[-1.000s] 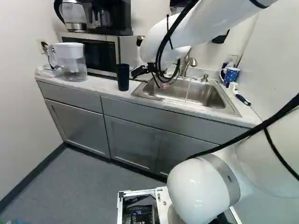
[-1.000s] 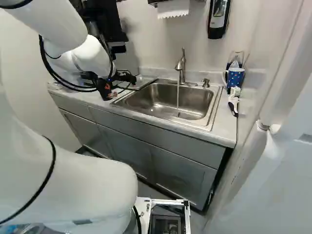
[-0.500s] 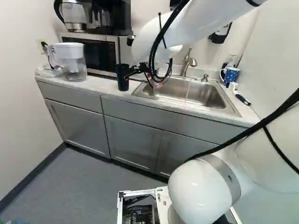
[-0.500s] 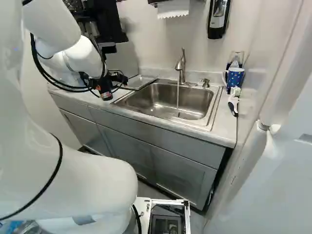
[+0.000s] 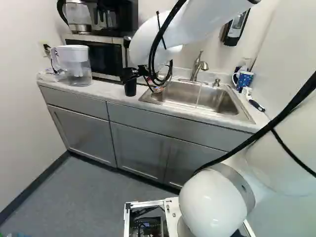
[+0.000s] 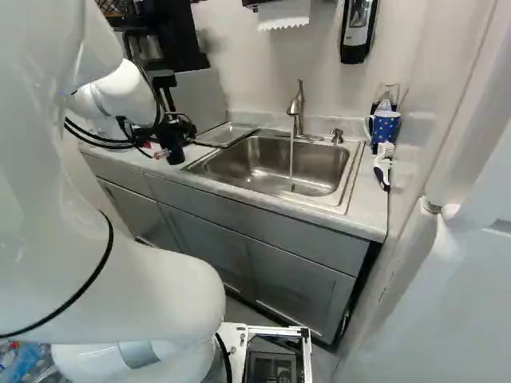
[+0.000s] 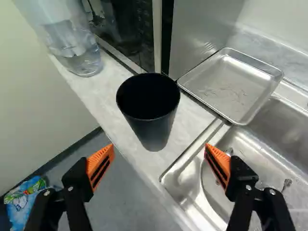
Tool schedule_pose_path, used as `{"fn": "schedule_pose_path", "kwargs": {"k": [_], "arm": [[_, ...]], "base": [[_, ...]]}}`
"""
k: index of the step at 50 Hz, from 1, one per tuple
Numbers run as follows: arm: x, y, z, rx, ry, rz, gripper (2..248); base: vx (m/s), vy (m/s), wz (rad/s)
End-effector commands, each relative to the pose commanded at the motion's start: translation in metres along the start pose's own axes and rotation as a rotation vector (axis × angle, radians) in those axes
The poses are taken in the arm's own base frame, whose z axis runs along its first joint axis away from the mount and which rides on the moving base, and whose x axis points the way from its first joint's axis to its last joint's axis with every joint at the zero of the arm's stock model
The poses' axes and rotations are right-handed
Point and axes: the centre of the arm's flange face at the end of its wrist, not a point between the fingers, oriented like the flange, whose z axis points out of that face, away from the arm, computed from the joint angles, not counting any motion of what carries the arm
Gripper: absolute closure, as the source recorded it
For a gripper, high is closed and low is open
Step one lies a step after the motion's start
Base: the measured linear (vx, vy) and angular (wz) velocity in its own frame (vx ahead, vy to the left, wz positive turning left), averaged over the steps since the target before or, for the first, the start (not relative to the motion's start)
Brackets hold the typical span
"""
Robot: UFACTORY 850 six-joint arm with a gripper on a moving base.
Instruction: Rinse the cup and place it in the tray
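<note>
Black and smooth, the cup (image 7: 152,127) stands upright on the worktop (image 7: 192,126), its wide mouth up and its sides drawing in towards the foot. It looks like plastic, so I'd judge it light and easy to tip, a little springy if squeezed at the rim, and slick once wet. The best hold is probably on the wall a bit below the lip, one pad on each side; the widening above should help keep it from dropping through, provided the squeeze is modest.

The claw (image 7: 160,148) is spread wide, well broader than the cup, with nothing gripped; its orange pads (image 7: 100,166) stand short of the cup, which lies ahead. The next move seems to be a straight, centred advance, since an off-line pad could nudge it over.

Just beside the cup is the shallow metal tray (image 7: 236,84), a corner reaching over the edge of the steel sink (image 6: 271,166). A thin stream of water (image 6: 291,159) falls from the faucet (image 6: 296,105) into the basin, ready for the rinse. On the cup's other side sits a clear pitcher (image 7: 79,50), near the microwave (image 5: 94,55). The task looks to be at its beginning.
</note>
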Motion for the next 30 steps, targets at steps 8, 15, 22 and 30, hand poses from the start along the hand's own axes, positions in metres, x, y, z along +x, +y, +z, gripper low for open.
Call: {"fn": "schedule_pose_path", "kwargs": {"k": [8,15,22,30], "arm": [[0.003,-0.006,0.004,0.011,-0.002,-0.009,3],[0.007,-0.012,0.007,0.022,-0.003,-0.018,3],[0.009,-0.016,0.010,0.030,-0.004,-0.023,3],[0.009,-0.016,0.010,0.030,-0.004,-0.023,3]], "base": [[0.000,0.000,0.000],[0.000,0.000,0.000],[0.000,0.000,0.000],[0.000,0.000,0.000]]}}
